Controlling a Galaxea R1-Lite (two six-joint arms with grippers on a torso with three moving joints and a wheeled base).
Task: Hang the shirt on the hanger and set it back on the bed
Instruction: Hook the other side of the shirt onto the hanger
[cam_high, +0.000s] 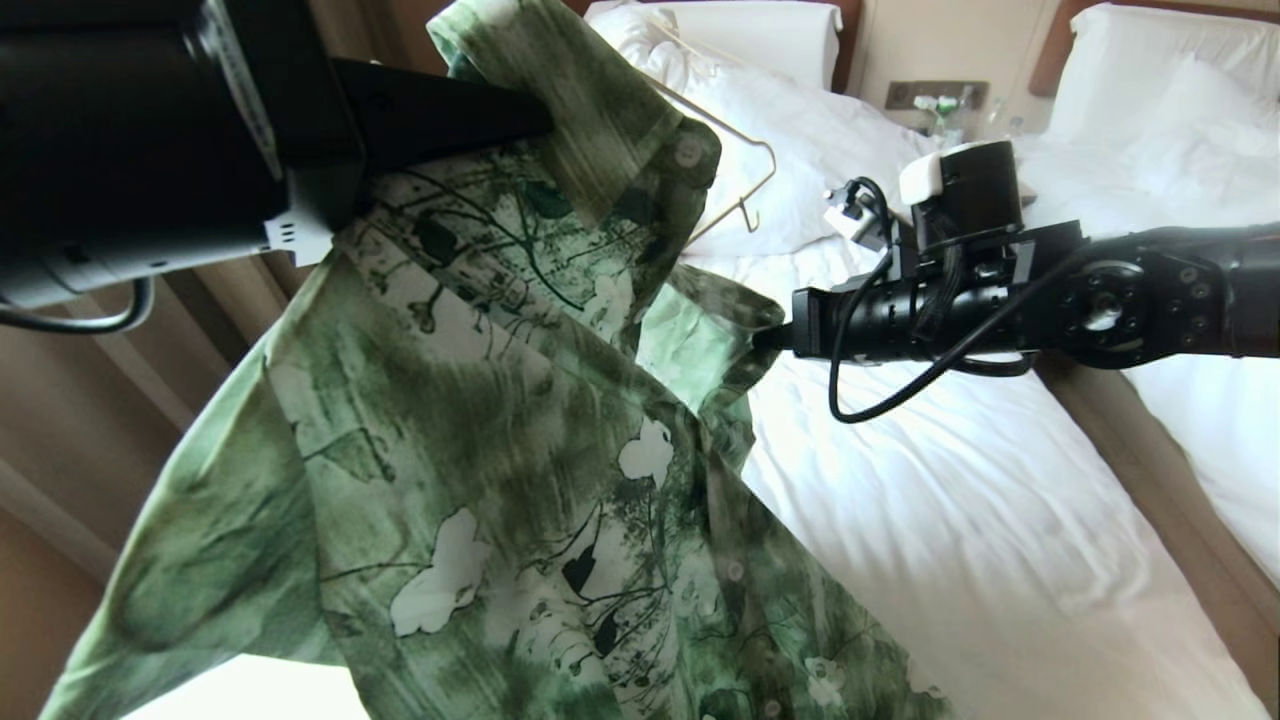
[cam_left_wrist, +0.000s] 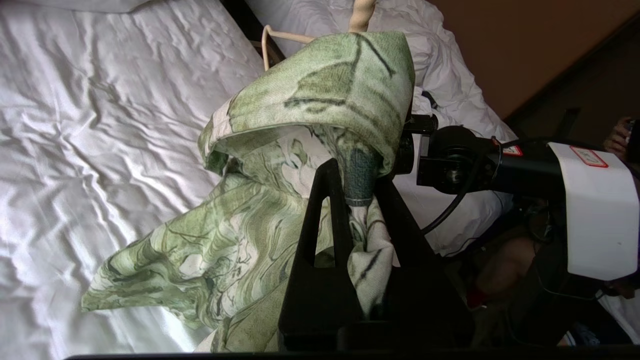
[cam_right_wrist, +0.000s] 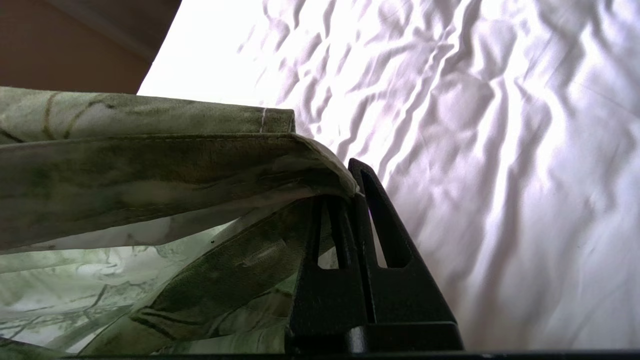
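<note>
Now both grippers, left (cam_high: 545, 115) and right (cam_high: 770, 338), pinch the shirt (cam_high: 480, 420) up high. At one o'clock the hanger (cam_high: 740, 190) hangs above the bed (cam_high: 950, 520), partly inside.

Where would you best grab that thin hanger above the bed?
Probably the hanger by its straight bar near the hook, coming from above. It hangs above the white duvet, partly inside the shirt, which both grippers are holding up.
</note>
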